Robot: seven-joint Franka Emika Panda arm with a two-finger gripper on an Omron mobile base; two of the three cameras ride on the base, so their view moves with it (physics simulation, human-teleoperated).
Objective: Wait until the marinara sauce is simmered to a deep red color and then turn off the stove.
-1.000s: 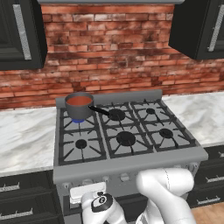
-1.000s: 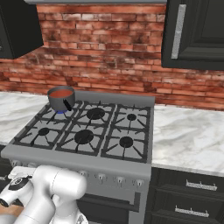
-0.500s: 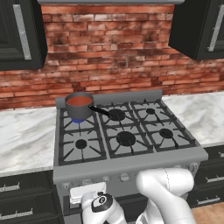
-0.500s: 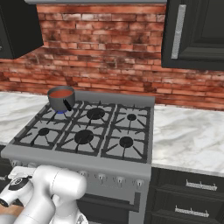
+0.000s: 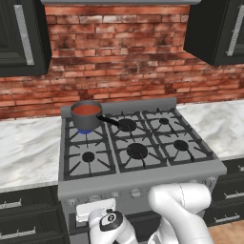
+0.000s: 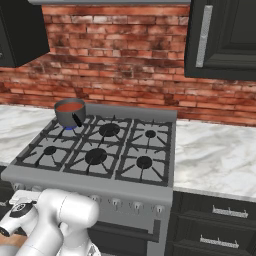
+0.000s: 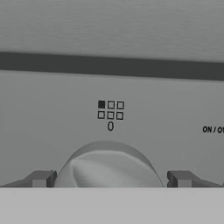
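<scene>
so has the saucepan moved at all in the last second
No. The saucepan sits on the same back-left burner of the stove, handle pointing the same way.

Arm [image 5: 183, 209]: glossy white, fat rounded links, smooth shell, no cables or screws visible. Left base view: big bulbous white segment w/ soft grey shading underneath; lower down a white wrist link capped by a round black disc w/ small white mark at centre. Flat white block sits just beside that cap. Right base view: same white rounded links, dark band at joint near the wrist end. Hand view: finger tips [image 7: 40, 179] are small, dark grey, blocky, w/ flat tops, one each side.
</scene>
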